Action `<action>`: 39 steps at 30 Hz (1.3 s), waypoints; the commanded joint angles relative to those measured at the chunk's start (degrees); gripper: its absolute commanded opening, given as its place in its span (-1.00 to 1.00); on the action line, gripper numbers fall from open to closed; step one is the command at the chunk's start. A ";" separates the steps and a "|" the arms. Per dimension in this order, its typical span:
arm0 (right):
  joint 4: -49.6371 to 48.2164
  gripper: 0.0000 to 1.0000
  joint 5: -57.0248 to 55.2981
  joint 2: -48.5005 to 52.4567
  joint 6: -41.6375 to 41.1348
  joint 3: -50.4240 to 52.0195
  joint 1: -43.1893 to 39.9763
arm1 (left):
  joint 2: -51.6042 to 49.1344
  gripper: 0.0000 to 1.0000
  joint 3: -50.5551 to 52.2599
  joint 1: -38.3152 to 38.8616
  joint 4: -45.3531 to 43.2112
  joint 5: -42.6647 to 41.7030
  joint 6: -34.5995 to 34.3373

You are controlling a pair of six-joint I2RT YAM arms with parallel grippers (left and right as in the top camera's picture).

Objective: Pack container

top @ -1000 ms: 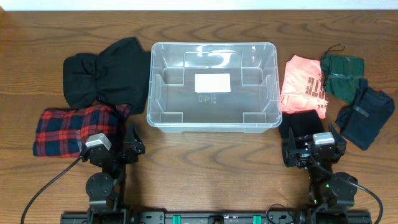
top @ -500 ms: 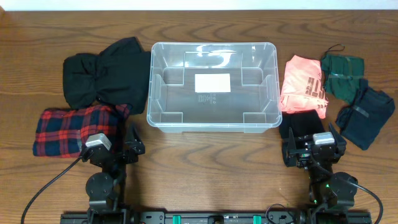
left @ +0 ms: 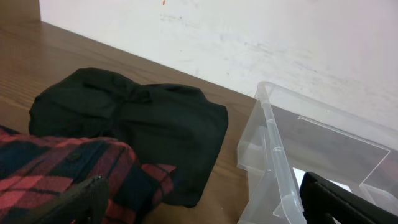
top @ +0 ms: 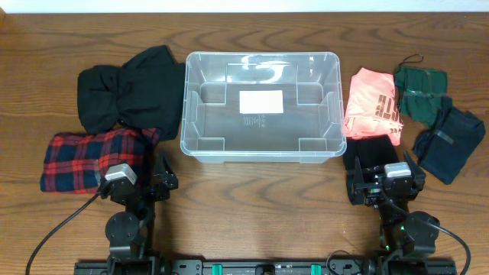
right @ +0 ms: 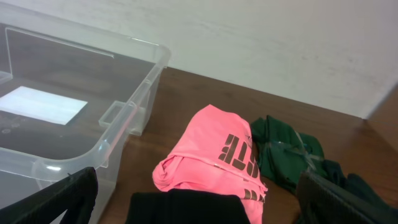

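The container (top: 200, 72) is a clear plastic bin with a white label on its base, standing empty at the table's middle back; it also shows in the left wrist view (left: 273, 155) and the right wrist view (right: 134, 68). My left gripper (top: 145, 182) is open and empty at the front left, next to a red plaid garment (top: 80, 159). My right gripper (top: 382, 179) is open and empty at the front right, just in front of a folded black garment (top: 370, 155).
A black garment (top: 130, 90) lies left of the bin. A pink garment (top: 372, 103), a dark green garment (top: 419, 88) and a navy garment (top: 451, 141) lie to its right. Bare wood runs along the front between the arms.
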State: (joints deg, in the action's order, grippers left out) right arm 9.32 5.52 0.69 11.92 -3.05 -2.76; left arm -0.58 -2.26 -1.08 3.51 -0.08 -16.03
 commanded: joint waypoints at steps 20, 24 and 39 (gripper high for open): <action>-0.59 0.99 -0.15 -0.37 -0.68 0.33 -0.37 | 0.35 0.96 1.92 -0.28 0.66 -0.39 0.79; -0.66 0.99 -0.15 -0.37 -0.72 0.33 -0.37 | 0.35 0.96 1.92 -0.28 0.63 -0.37 0.79; -3.17 0.98 11.08 -0.37 -0.72 0.33 -0.35 | 0.35 0.96 1.92 -0.28 0.66 -0.37 0.79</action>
State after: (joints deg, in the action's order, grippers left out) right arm 6.31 10.15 0.67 11.90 -3.01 -2.76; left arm -0.58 -2.28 -1.08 3.51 -0.08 -16.03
